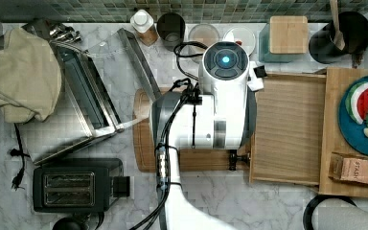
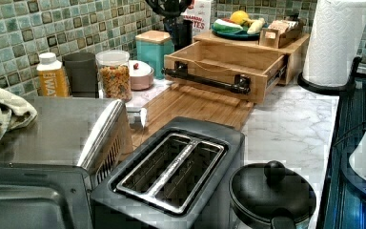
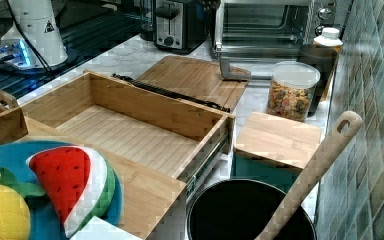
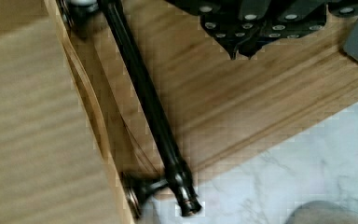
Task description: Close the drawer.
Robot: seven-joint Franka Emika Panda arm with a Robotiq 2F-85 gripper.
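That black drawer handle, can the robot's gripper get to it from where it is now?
Probably yes. In the wrist view the gripper hangs above the cutting board, beside the handle of the open drawer, with nothing between them.

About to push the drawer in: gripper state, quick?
Gripper: above the cutting board beside the drawer handle, holding nothing; almost fully shut.
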